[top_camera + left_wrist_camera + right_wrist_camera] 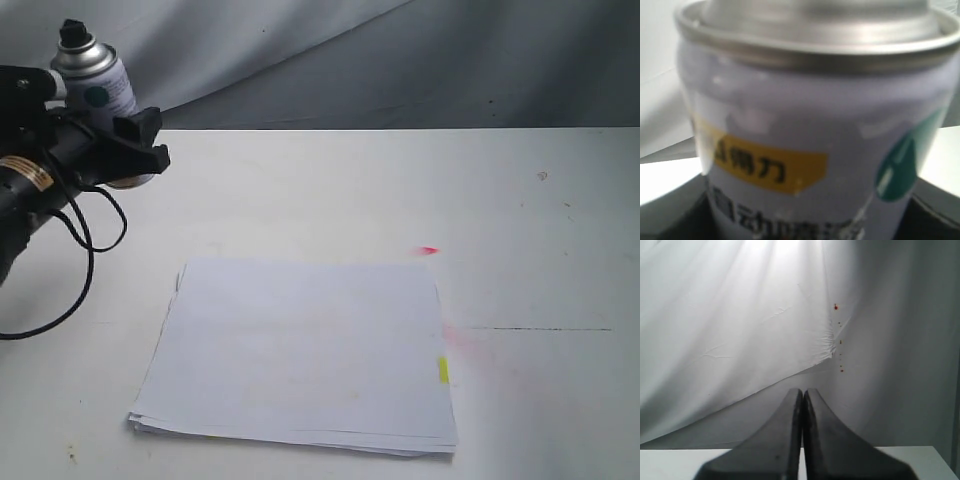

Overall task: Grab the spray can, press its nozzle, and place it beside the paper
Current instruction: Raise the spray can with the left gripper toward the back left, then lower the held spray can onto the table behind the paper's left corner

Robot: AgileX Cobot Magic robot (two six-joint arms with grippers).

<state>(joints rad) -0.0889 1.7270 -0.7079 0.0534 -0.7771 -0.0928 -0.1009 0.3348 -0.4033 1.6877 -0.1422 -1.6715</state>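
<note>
White table point(330, 190) — draped grey cloth point(420, 60)

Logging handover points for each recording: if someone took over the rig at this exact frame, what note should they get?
Left gripper: fingers closed around the spray can, which is upright at the far left of the table in the exterior view. Whether it is lifted is unclear.
Right gripper: fingers shut, empty, outside the exterior view.
The paper lies flat mid-table, well apart from the can.
Done: can grasped. Nothing touches the nozzle; whether it was pressed cannot be told.
Left: press the nozzle if needed, then set the can beside the paper.
</note>
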